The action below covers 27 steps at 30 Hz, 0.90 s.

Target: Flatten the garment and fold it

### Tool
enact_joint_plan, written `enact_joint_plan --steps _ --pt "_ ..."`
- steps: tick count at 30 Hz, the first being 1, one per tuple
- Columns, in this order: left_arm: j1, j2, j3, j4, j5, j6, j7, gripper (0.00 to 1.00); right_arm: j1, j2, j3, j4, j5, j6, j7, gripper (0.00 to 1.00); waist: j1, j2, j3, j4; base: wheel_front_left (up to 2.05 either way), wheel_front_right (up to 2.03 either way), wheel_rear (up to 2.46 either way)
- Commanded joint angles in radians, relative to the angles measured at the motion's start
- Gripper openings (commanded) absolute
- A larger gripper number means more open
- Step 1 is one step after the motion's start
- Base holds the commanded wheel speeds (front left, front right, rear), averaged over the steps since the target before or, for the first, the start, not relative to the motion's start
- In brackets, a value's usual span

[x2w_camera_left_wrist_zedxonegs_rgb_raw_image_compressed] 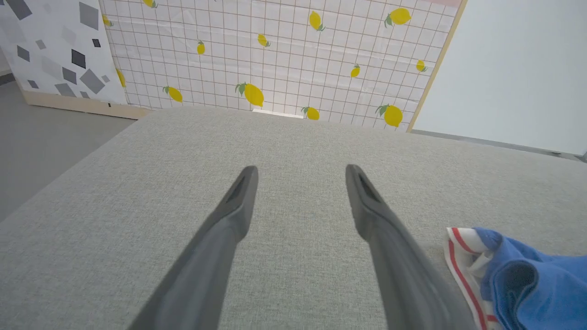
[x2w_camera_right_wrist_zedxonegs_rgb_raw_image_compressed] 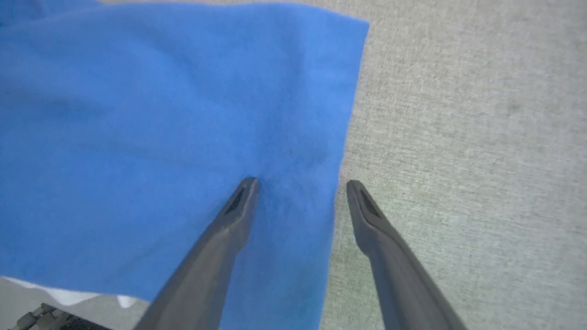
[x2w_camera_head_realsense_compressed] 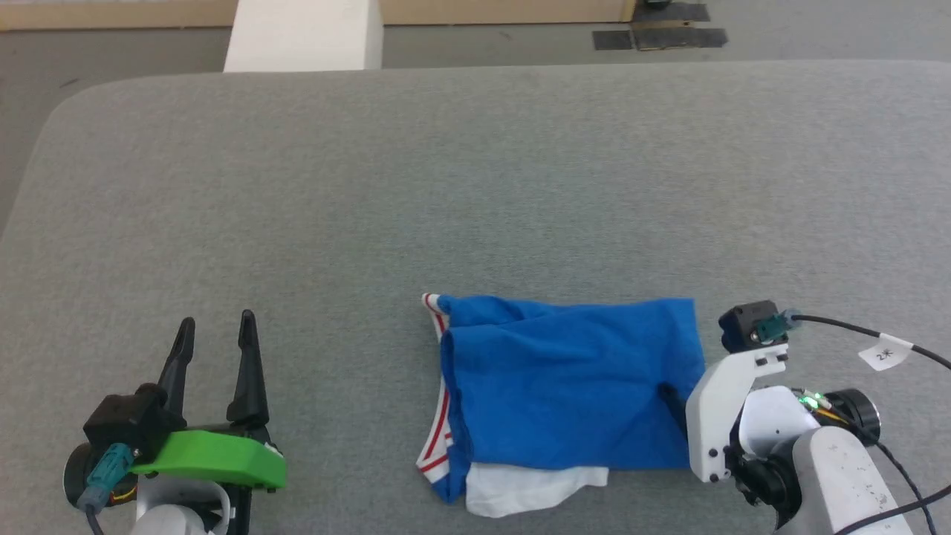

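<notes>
Right wrist view reveals right end effector (x2w_camera_right_wrist_zedxonegs_rgb_raw_image_compressed: 300,183) released, straddling garment (x2w_camera_right_wrist_zedxonegs_rgb_raw_image_compressed: 160,114) edge; left end effector (x2w_camera_left_wrist_zedxonegs_rgb_raw_image_compressed: 301,170) likewise released.

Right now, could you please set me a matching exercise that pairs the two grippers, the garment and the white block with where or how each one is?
Things:
1. left gripper
2. right gripper
3. garment
4. white block

Places or states:
A. beyond the far edge of the table
B. open, one finger over blue cloth, the other over bare table
C. lying folded on the table
D. open over bare table, to the left of the garment

Pairs: 1-D, 2-B, 3-C, 4-A
</notes>
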Motion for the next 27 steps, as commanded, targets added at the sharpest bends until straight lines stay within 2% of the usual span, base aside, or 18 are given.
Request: enact_joint_plan --steps 1,7,8,10,14,17,22,27 --pt "-0.021 0.001 -0.001 0.003 0.005 -0.004 -0.006 1.0 -0.003 0.001 -0.003 0.017 -0.002 -0.001 0.011 1.0 0.0 -0.0001 0.014 0.026 0.0 0.0 0.0" --pt "-0.028 -0.002 -0.009 0.011 0.005 -0.007 -0.007 1.0 -0.017 0.002 0.009 0.082 0.003 -0.001 0.053 1.0 0.0 -0.0001 0.017 0.052 0.0 0.0 0.0" --pt "-0.028 -0.003 -0.01 0.012 0.004 -0.007 -0.007 1.0 -0.019 0.002 0.008 0.088 0.006 -0.001 0.059 0.53 0.0 -0.0001 0.016 0.054 0.0 0.0 0.0" --pt "-0.027 -0.004 -0.012 0.016 0.003 -0.007 -0.007 1.0 -0.026 0.002 0.014 0.096 0.008 -0.001 0.07 0.0 0.0 -0.0001 0.012 0.056 0.0 0.0 0.0" --pt "-0.026 -0.006 -0.016 0.02 0.005 0.0 -0.007 1.0 -0.076 -0.043 0.087 0.06 -0.002 -0.001 0.082 0.0 0.0 -0.0001 -0.007 0.038 0.0 0.0 0.0" --pt "-0.016 -0.004 -0.006 0.008 0.001 0.007 -0.007 1.0 -0.124 -0.093 0.172 0.029 0.021 -0.001 0.09 0.0 0.0 -0.0001 -0.01 -0.016 0.0 0.0 0.0" --pt "0.004 0.013 0.007 -0.016 0.0 0.011 -0.005 1.0 -0.25 -0.195 0.317 0.009 0.09 -0.001 0.133 0.0 0.0 -0.0001 0.026 -0.181 0.0 0.0 0.0" --pt "-0.032 0.032 -0.003 -0.042 0.009 0.002 0.006 1.0 -0.356 -0.27 0.313 0.037 0.117 -0.001 0.13 0.0 0.0 -0.0001 0.081 -0.293 0.0 0.0 0.0"
